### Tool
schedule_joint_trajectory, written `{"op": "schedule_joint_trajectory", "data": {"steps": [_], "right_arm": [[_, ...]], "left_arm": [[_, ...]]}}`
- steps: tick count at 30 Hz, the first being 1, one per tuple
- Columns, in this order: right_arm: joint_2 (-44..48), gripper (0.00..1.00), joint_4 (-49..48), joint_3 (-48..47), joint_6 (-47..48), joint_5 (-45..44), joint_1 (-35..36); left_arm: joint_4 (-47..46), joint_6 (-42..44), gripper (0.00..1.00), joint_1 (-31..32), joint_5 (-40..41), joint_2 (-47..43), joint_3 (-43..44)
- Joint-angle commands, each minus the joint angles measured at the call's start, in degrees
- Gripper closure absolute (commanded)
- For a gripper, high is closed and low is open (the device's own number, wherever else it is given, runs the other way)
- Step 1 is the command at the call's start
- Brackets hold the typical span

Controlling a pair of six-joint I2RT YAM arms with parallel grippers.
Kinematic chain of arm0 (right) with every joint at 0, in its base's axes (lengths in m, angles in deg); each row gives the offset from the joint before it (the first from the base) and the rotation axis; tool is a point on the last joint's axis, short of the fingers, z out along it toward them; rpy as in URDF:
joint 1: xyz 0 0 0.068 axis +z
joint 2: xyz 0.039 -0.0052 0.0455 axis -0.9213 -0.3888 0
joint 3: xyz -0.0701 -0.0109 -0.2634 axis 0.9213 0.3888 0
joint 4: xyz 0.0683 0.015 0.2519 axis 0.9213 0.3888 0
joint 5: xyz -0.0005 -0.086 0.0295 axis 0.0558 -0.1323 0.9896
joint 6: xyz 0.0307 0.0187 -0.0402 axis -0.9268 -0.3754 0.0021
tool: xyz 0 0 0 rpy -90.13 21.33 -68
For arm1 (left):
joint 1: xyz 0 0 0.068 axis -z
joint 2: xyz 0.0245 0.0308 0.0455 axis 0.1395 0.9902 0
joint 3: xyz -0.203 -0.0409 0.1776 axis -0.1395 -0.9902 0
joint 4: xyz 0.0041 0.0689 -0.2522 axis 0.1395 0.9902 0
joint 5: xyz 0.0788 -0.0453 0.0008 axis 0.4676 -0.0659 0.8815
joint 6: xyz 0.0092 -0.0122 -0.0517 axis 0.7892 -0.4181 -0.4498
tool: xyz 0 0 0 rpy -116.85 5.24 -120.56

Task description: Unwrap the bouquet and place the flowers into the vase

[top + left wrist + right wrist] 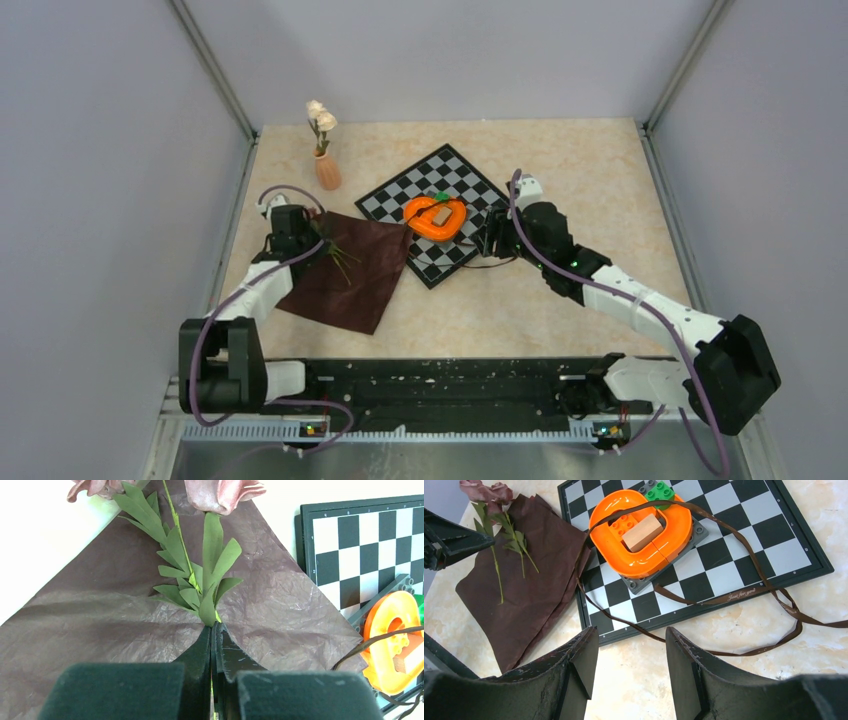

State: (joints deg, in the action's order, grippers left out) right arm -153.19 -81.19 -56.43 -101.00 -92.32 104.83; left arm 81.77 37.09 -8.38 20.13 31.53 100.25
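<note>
Reading my left wrist view: left pincer (214, 628) clamped on the thin green stem of the flowers (215, 550), which lie on crinkled maroon cloth (90, 615). Only the top view shows the terracotta vase (327, 173), beyond the cloth, holding cream roses. Right pincer (631, 632) stands open and empty near a thin brown ribbon (724, 599).

The vase (327, 172) stands at the far left of the table (580, 170), with flowers (320, 117) in it. In front of it the wrapping cloth (345, 285) lies spread flat, with two loose stems (338, 252) on its far part. Just right of the cloth sits the chessboard (400, 195), bearing the heart-shaped object (435, 218). The ribbon (734, 597) runs over that object, across the board and off its edge onto the table.
</note>
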Motion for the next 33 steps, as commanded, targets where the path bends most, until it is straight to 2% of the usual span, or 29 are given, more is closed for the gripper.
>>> {"op": "schedule_joint_trajectory", "data": {"steps": [1,9,17,20,24,29,33], "right_arm": [[-0.18,0.46,-2.82,-0.62,-0.47,0.58,-0.03],[0.63,0.46,-2.78,-0.53,-0.51,0.03,-0.01],[1.90,0.46,-2.75,-0.18,-0.16,-1.08,-0.01],[2.41,0.46,-2.82,0.16,0.04,-1.62,-0.01],[2.68,0.46,-2.52,-0.12,0.48,-2.21,-0.01],[2.55,0.46,-1.79,-0.85,1.05,-3.41,-0.01],[1.91,0.46,-1.04,-2.01,1.75,-4.42,-0.01]], "left_arm": [[0.22,0.76,1.00,0.10,0.92,-4.41,-0.58],[-5.55,5.34,1.00,0.10,-0.09,-12.49,-1.51],[-30.26,13.01,1.00,-2.80,-12.19,-17.07,-3.27],[-38.05,15.58,1.00,-5.69,-18.26,-14.36,-1.67],[-44.83,18.78,1.00,-8.59,-20.23,-7.77,1.83],[-57.65,20.22,1.00,-10.00,-18.80,0.14,4.84],[-64.29,20.71,1.00,-10.27,-17.59,7.40,10.14]]}}
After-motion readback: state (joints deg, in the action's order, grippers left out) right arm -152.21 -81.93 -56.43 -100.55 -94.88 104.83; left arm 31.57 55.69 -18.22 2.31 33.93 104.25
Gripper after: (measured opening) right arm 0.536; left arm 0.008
